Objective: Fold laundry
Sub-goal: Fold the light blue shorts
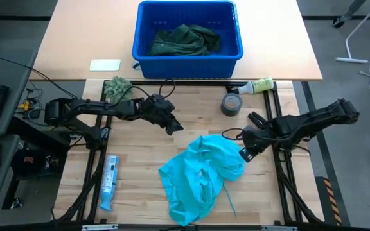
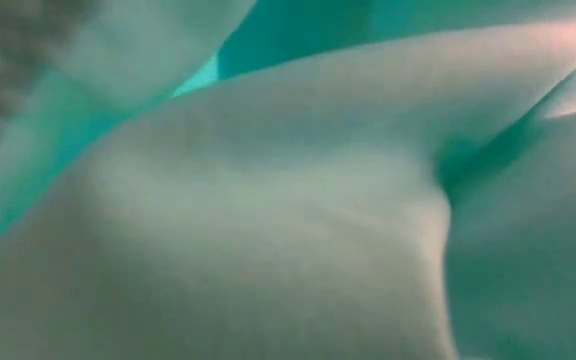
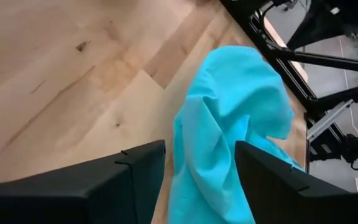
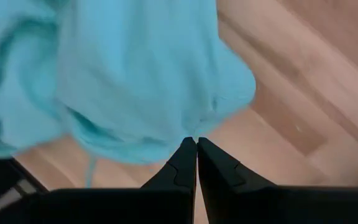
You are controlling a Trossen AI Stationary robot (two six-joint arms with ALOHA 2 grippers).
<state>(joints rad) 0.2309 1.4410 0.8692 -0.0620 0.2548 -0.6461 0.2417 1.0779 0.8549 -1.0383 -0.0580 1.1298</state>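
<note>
The turquoise shirt (image 1: 201, 176) lies crumpled on the wooden table's near middle; it fills the low view (image 2: 288, 200). My right gripper (image 1: 244, 154) is at its right edge, shut. My left gripper (image 1: 172, 126) hovers open just beyond the shirt's far-left side and touches nothing; its wrist view shows the shirt (image 3: 229, 124) past the two spread fingers. The dark green garments (image 1: 185, 40) lie heaped in the blue bin (image 1: 188, 56) on the far table. My right gripper is at the shirt's right edge (image 4: 197, 134) with its two fingers shut, coming from the table's right and slanting down. Whether any cloth is between the fingertips (image 4: 188, 155), one layer or several, I cannot tell. The rest of the shirt lies slack on the table.
A fuzzy grey-green ball (image 1: 117, 88), a grey tape roll (image 1: 231, 103) and a lying bottle (image 1: 257, 85) sit along the table's far edge. A blue tube (image 1: 109, 181) lies at the near left. A white card (image 1: 105, 65) lies left of the bin.
</note>
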